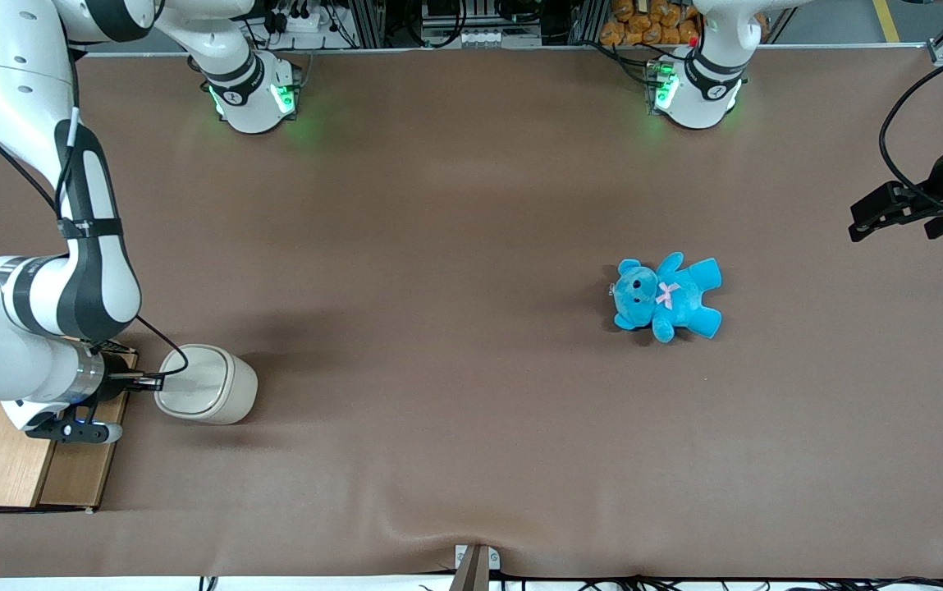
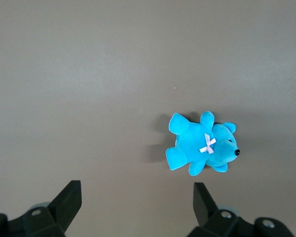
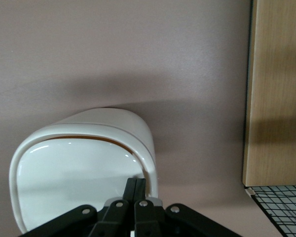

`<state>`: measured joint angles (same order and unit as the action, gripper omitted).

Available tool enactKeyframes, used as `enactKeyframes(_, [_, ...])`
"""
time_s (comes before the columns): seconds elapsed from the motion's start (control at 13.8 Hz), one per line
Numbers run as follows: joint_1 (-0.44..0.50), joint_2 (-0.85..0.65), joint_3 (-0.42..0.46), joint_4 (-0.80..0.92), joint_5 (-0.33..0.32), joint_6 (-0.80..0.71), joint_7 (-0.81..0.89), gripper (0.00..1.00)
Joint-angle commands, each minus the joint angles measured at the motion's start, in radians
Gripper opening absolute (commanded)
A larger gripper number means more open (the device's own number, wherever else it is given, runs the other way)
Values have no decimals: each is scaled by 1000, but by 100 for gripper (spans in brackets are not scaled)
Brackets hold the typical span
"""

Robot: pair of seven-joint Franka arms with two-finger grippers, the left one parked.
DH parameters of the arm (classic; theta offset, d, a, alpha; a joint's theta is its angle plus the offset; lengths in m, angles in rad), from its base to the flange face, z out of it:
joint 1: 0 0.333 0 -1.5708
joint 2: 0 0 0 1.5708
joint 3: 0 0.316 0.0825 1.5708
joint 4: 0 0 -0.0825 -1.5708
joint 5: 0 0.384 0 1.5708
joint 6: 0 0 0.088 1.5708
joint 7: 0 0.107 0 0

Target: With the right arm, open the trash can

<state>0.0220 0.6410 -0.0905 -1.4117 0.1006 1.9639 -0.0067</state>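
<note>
The cream-white trash can [image 1: 217, 386] stands on the brown table toward the working arm's end, beside the wooden-topped box. Its flat paler lid [image 1: 192, 379] lies in its rim. My right arm [image 1: 36, 328] reaches low over the box. The slim black gripper [image 1: 149, 382] is shut, with its tips at the edge of the lid. In the right wrist view the two fingers are pressed together [image 3: 136, 185] and touch the lid [image 3: 74, 177] just inside the can's rim [image 3: 147, 148]. A thin dark gap shows along the lid's edge as far as the fingers.
The wooden-topped wire-mesh box [image 1: 3, 460] sits right under my wrist; its wooden top [image 3: 276, 98] and mesh [image 3: 281, 207] also show in the right wrist view. A blue teddy [image 1: 666, 297] lies toward the parked arm's end, also seen in the left wrist view [image 2: 202, 145].
</note>
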Motion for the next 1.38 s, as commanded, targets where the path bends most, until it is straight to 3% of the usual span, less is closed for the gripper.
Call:
enactKeyframes(0.0, [4,-6,5,-7,21,4,13,0])
enactKeyframes(0.87, [3,-6,5,-66,22,70,13,0])
enactKeyframes(1.09, [10,-21,6,-49,22,50,10,0])
enactKeyframes(1.31, [10,-32,6,38,19,-87,10,0])
